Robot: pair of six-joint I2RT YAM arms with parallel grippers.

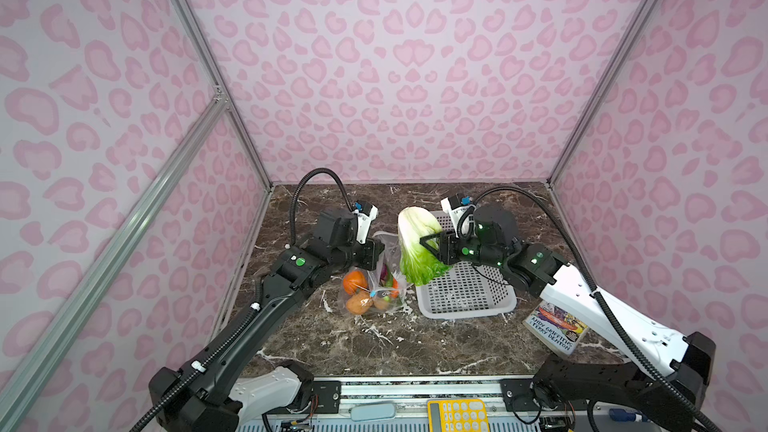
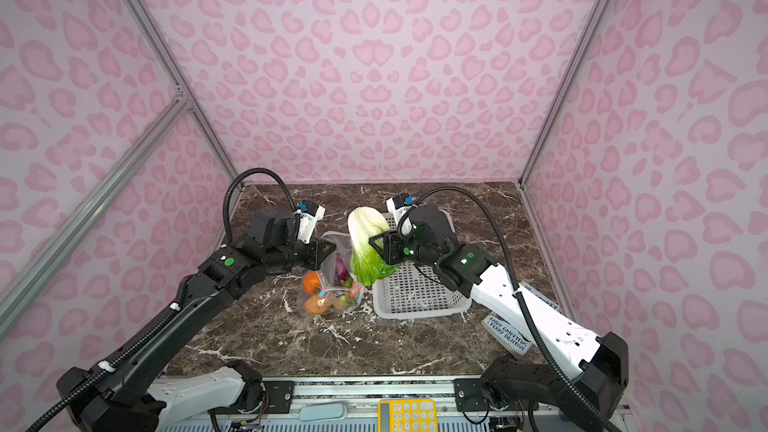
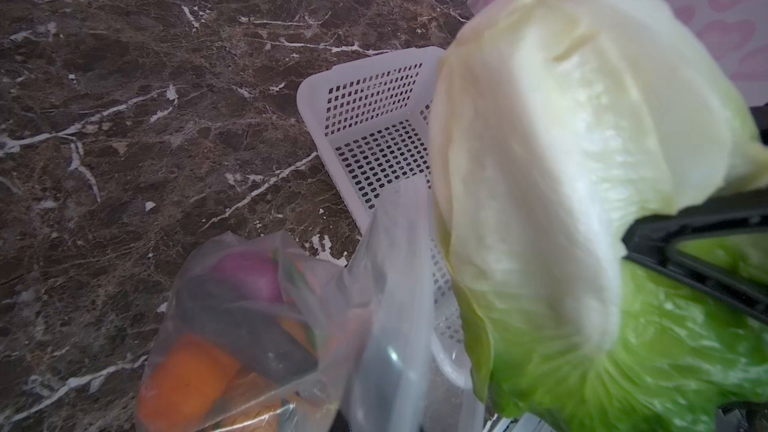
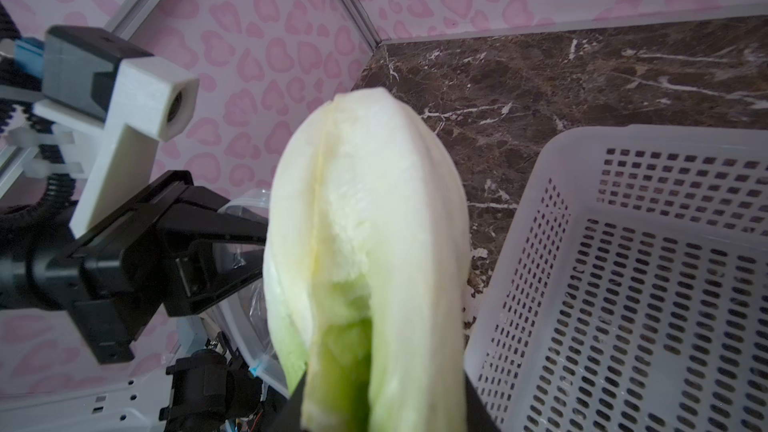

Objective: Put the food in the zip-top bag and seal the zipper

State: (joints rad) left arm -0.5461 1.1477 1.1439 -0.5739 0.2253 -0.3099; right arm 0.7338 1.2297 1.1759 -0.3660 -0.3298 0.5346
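The zip-top bag (image 1: 370,290) sat on the marble tabletop (image 1: 374,347) beneath the left gripper (image 1: 379,250), with the pumpkin (image 1: 354,282) and purple onion (image 1: 383,272) inside. The left jaws were pressed together on the bag's raised mouth edge. Just beside the mouth, the right gripper (image 1: 430,245) clamped the cabbage (image 1: 411,226) in mid-air, leafy end down, over the white perforated basket (image 1: 469,299).

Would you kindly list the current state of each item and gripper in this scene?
cabbage: held in the air, white end up.
zip-top bag: mouth open, unsealed, one edge held up.
toy vegetables: inside the bag.
left gripper: shut on the bag's mouth edge.
right gripper: shut on the cabbage.
white perforated basket: upright, beside the bag.
book: closed, lying flat.
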